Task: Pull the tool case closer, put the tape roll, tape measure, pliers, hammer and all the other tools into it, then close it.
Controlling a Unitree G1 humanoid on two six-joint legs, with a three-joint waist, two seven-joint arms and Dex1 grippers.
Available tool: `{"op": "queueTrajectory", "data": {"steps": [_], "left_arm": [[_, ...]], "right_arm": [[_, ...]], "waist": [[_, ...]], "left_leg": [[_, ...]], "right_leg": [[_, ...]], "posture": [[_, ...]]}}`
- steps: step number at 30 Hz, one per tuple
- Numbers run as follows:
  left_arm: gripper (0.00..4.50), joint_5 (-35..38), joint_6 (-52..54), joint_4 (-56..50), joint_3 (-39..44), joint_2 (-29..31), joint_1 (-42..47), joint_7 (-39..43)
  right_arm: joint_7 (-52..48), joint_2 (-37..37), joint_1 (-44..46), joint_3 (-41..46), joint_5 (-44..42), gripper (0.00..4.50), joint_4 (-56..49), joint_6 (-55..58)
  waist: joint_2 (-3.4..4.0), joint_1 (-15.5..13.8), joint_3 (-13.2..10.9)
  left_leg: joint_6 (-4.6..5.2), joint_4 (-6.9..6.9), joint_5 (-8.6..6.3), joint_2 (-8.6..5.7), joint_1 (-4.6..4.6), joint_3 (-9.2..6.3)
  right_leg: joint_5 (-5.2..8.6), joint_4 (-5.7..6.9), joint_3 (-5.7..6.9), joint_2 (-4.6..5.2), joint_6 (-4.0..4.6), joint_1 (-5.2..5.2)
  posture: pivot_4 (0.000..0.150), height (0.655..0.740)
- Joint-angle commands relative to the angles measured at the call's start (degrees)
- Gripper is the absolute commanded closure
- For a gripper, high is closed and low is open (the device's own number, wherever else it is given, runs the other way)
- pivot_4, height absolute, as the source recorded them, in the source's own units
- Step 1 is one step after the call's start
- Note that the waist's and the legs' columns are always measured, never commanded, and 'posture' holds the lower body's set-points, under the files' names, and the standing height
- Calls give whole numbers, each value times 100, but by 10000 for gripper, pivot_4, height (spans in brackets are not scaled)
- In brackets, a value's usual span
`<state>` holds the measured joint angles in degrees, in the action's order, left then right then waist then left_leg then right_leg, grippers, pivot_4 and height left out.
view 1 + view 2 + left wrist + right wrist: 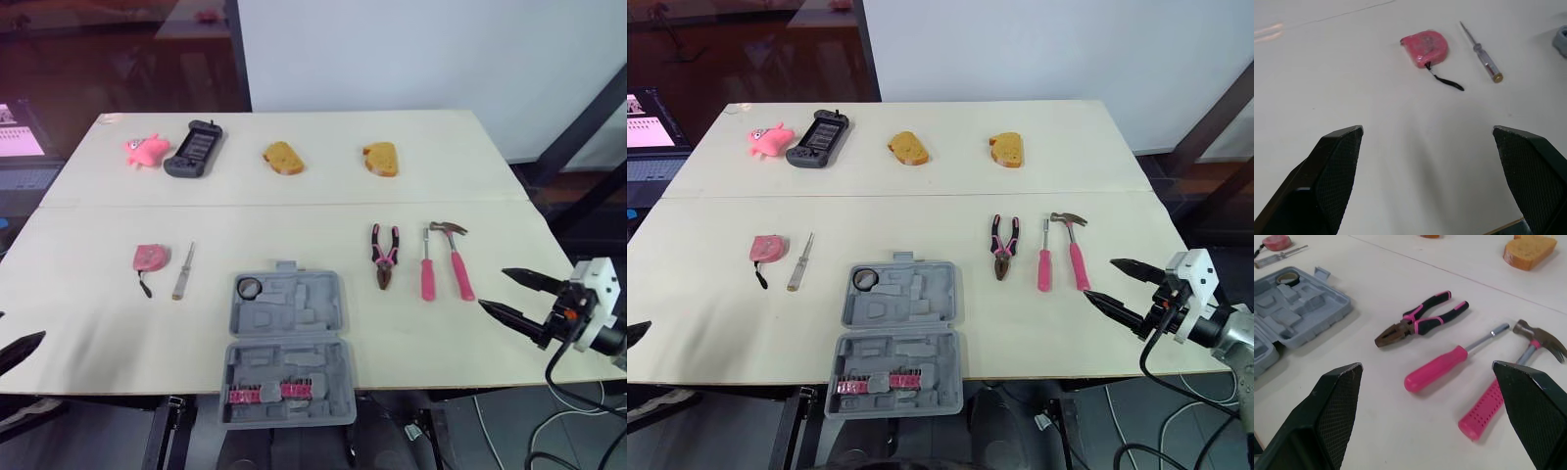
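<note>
The grey tool case (315,364) lies open at the table's front centre, a row of pink bits (269,393) in its near half. A black tape roll (249,287) sits in its far left pocket. To its left lie the pink tape measure (1425,46) and a small clear-handled screwdriver (1483,50). On the right, the pliers (1420,323), a pink screwdriver (1444,364) and the hammer (1508,391) lie side by side. My right gripper (493,289) is open, low at the table's right edge, near the hammer's handle. My left gripper (1426,129) is open over the table's front left, short of the tape measure.
Along the table's back lie a pink toy pig (146,150), a black handheld game console (194,149) and two pieces of bread (282,158) (381,159). A seam (294,205) runs across the tabletop. A lit screen (18,132) stands off the table's left.
</note>
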<state>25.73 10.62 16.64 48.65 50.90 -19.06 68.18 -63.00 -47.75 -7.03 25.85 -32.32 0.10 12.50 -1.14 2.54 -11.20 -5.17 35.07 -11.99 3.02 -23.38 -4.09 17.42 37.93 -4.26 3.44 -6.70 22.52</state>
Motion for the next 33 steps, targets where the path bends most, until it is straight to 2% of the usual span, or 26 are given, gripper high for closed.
{"op": "queueTrajectory", "data": {"steps": [1, 7, 11, 14, 20, 24, 27, 30, 33], "left_arm": [[495, 220, 65, -513, -88, -117, 151, -207], [495, 828, 1080, -2083, -601, -370, 295, -593], [495, 427, 1078, -2857, -1175, -447, 604, -1276], [495, 789, 1506, -3429, -1262, -602, 649, -1590], [495, 767, 1739, -4571, -1178, -1618, 274, -3006], [495, 301, 1586, -4572, -1007, -2348, 325, -4245], [495, -312, 1349, -4481, -1234, -2710, 422, -4976], [495, -306, 1439, -4212, -1394, -2908, 573, -5154], [495, -372, 1385, -3504, -1555, -2883, 874, -5149]], "right_arm": [[238, -9, 222, 12, -357, 0, -657, 489], [590, -324, 809, -416, -1063, 0, -1826, 1965], [828, -524, 1754, -1217, -1146, 0, -2492, 2669], [955, -436, 2329, -1616, -1096, 0, -2755, 2837], [1395, 19, 3921, -2562, -1499, 0, -2825, 3956], [1521, 391, 4726, -3127, -1159, 0, -2523, 4137], [1484, 505, 5073, -3402, -930, 0, -2306, 4166], [1317, 543, 5263, -3570, -821, 0, -2242, 4137], [1291, 590, 5466, -3648, -882, 0, -2092, 4469]], "waist": [[0, -3, 0], [-1, -9, 1], [-2, -5, 1], [-5, 3, 0], [-3, 24, -1], [-6, -44, 0], [-9, -78, 2], [-11, -130, 4], [-6, -147, 3]], "left_leg": [[0, 0, 0, 0, 0, 0], [0, 3, 0, 0, -1, 1], [0, 5, 0, 0, 1, 0], [0, 2, 0, 0, -4, 0], [1, 5, 0, 1, -3, 1], [1, 6, 0, 0, -5, -4], [1, 13, 0, -3, -7, -5], [1, 12, 0, -3, -7, -5], [1, 10, 0, -2, -6, -6]], "right_leg": [[0, 0, 0, 0, 0, 0], [-1, 3, -6, 0, -3, -2], [-2, 6, -6, -2, -3, 1], [-6, 4, -7, -2, -13, 4], [-12, 6, -8, -3, -24, 7], [-12, 9, -6, -7, -23, 7], [-12, 6, -5, -5, -23, 4], [-12, 5, -5, -4, -23, 4], [-12, 6, -4, -8, -21, 6]], "posture": [[1500, 7400], [1500, 7400], [1500, 7400], [1500, 7400], [1500, 7400], [1500, 7400], [1500, 7400], [1500, 7400], [1500, 7400]]}}
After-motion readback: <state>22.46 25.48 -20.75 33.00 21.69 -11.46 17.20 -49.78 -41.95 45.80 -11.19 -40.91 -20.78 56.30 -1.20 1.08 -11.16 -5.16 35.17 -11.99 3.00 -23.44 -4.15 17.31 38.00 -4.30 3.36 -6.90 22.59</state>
